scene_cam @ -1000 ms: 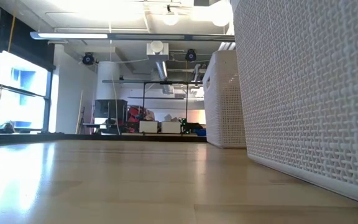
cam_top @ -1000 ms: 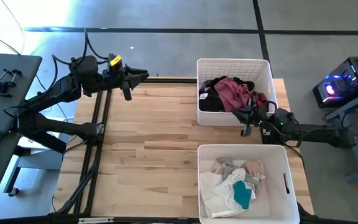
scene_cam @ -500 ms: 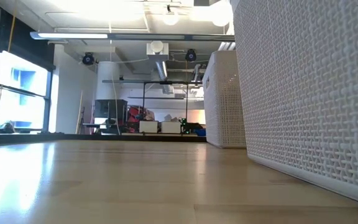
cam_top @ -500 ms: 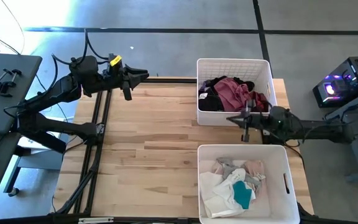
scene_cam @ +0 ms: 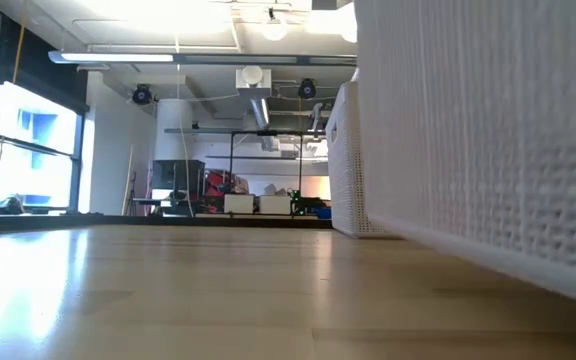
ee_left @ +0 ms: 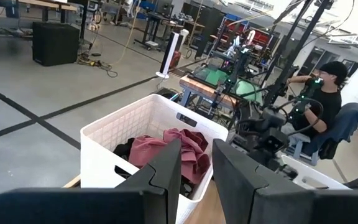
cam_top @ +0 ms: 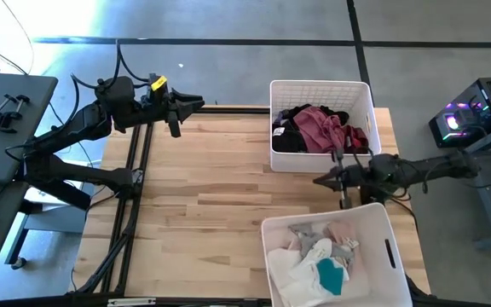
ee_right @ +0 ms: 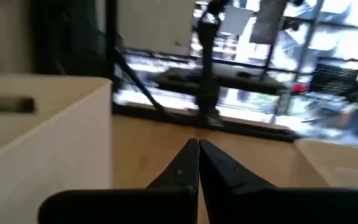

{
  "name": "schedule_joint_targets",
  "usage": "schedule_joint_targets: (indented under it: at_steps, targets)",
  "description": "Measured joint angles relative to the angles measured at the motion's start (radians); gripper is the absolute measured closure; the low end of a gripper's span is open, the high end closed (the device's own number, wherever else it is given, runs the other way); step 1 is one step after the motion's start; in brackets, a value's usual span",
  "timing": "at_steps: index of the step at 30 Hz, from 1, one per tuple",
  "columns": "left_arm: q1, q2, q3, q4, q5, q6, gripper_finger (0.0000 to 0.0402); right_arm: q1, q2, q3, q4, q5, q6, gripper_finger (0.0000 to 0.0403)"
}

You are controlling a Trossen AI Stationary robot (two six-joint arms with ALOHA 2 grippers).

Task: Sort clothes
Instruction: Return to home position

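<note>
Right gripper (cam_top: 329, 180) sits at centre right of the high view, in the gap between the upper bin (cam_top: 320, 84) and the lower bin (cam_top: 399, 273). Its fingers are pressed together on nothing.

Left gripper (cam_top: 196, 102) waits at upper left, over the edge of the table (cam_top: 211, 196). Its fingers stand a narrow slot apart and hold nothing.

Clothes: the maroon-and-black pile (cam_top: 318, 128) lies in the upper bin, and the pale pile (cam_top: 322, 256) of white, pink and teal lies in the lower bin.

Judgement: sorting appears complete, and only a return to rest is outstanding, hence the empty grip. Clearance is tight between the bin walls. The lower bin sits skewed, with its rim just beside the right arm. Open board lies toward picture left.

Matt wood table (cam_top: 211, 192), plastic bins (cam_top: 320, 84), cloth clothes (cam_top: 318, 126).
</note>
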Motion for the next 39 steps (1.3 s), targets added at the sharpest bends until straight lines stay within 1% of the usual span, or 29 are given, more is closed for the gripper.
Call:
schedule_joint_targets:
  at_steps: [4,15,22,26,29,33,34,36,39]
  targets:
    - [0.000,0.000,0.000,-0.001,0.000,0.000,0.0323,0.038,0.007,0.001,-0.014,-0.019,0.123,0.0403]
    - [-0.001,0.008,0.000,-0.007,-0.005,0.011,0.0324,0.034,0.067,0.001,-0.020,-0.019,0.187,0.0403]
    - [-0.040,0.053,0.000,-0.009,-0.032,0.098,0.0352,-0.008,0.064,0.001,-0.030,-0.002,0.332,0.0403]
    - [-0.053,0.078,0.000,-0.006,-0.039,0.107,0.0371,-0.022,0.064,0.001,-0.064,0.001,0.336,0.0403]
    - [-0.053,0.091,0.000,-0.006,-0.039,0.107,0.0382,-0.042,0.064,0.001,-0.075,0.012,0.300,0.0403]
    - [-0.064,0.100,0.002,-0.012,-0.018,0.155,0.0397,-0.070,0.064,0.000,-0.080,0.065,0.262,0.0403]
    - [-0.070,0.105,0.014,-0.031,-0.003,0.164,0.0399,-0.076,0.064,0.000,-0.079,0.078,0.257,0.0403]
    - [-0.088,0.123,0.069,-0.126,0.041,0.156,0.0400,-0.088,0.064,0.000,-0.073,0.087,0.253,0.0403]
    - [-0.139,0.171,0.190,-0.392,0.128,0.127,0.0401,-0.098,0.064,0.000,-0.073,0.089,0.252,0.0403]
